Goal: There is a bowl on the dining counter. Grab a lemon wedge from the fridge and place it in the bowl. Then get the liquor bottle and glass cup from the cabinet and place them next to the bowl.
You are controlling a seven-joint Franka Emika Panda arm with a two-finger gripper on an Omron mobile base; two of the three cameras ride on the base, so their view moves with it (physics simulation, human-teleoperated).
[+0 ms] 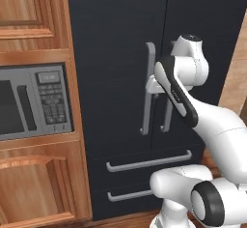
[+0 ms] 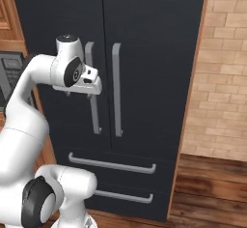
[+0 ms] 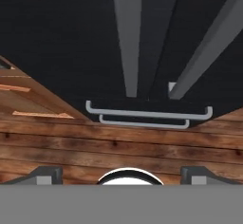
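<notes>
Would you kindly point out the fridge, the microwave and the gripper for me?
fridge [image 2: 154, 53]: right base view, bare right door panel.
microwave [image 1: 50, 96]: left base view, keypad.
gripper [image 3: 121, 174]: hand view, midway between fingertips.

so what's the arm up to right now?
It's at the fridge, both doors shut. The hand is up by the two long door handles, near the left handle, and its fingers stand open with nothing between them. So the lemon step has barely started. A microwave sits in the wooden cabinetry to the left.
</notes>
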